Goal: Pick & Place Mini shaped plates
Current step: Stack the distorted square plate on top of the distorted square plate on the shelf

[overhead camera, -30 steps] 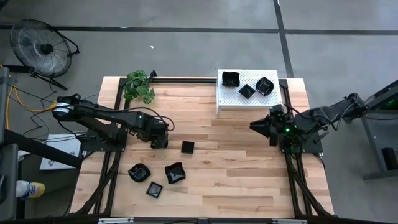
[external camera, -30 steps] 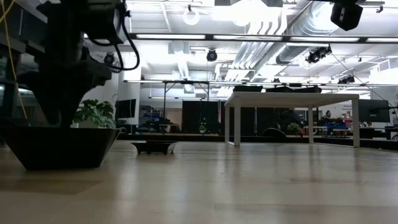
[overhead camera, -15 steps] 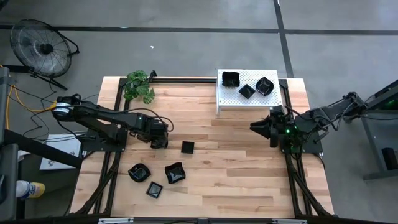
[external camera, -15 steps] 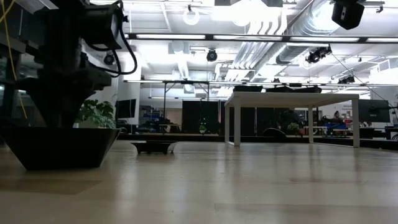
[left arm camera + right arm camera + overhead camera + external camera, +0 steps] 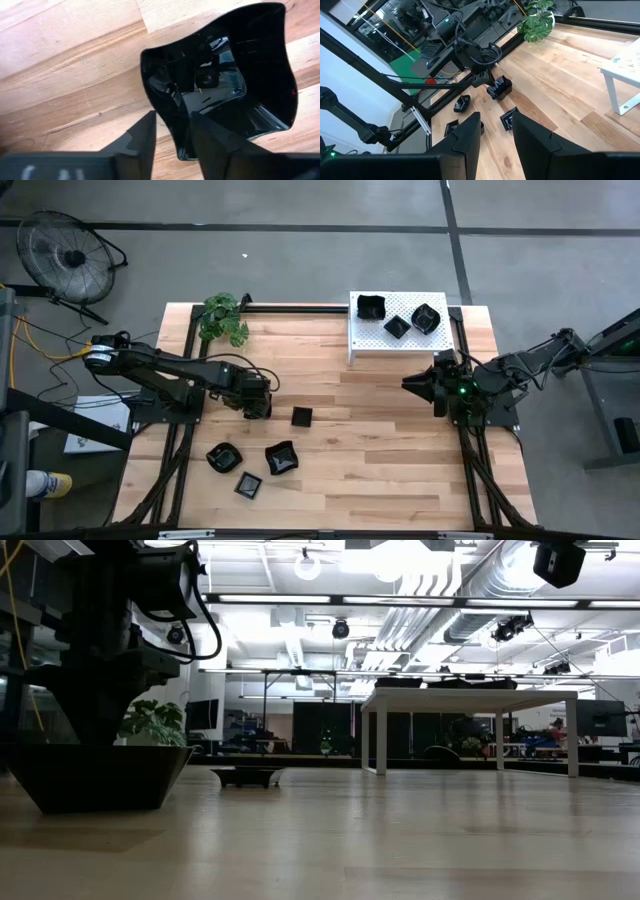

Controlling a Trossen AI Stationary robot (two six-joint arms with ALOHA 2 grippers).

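The left gripper point(image 5: 172, 132) sits low over the table's point(image 5: 400, 450) left half, its fingers point(image 5: 142, 137) narrowly parted astride the rim of a wavy plate point(image 5: 225, 80), one inside and one outside; whether they pinch it yet I cannot tell. The right gripper point(image 5: 412, 383) hangs at the right, near the rack point(image 5: 372, 330), fingers partly open and empty; three plates point(image 5: 397, 326) sit on the rack; a square plate point(image 5: 301, 417) lies mid-table, three more point(image 5: 281, 458) near the front left.
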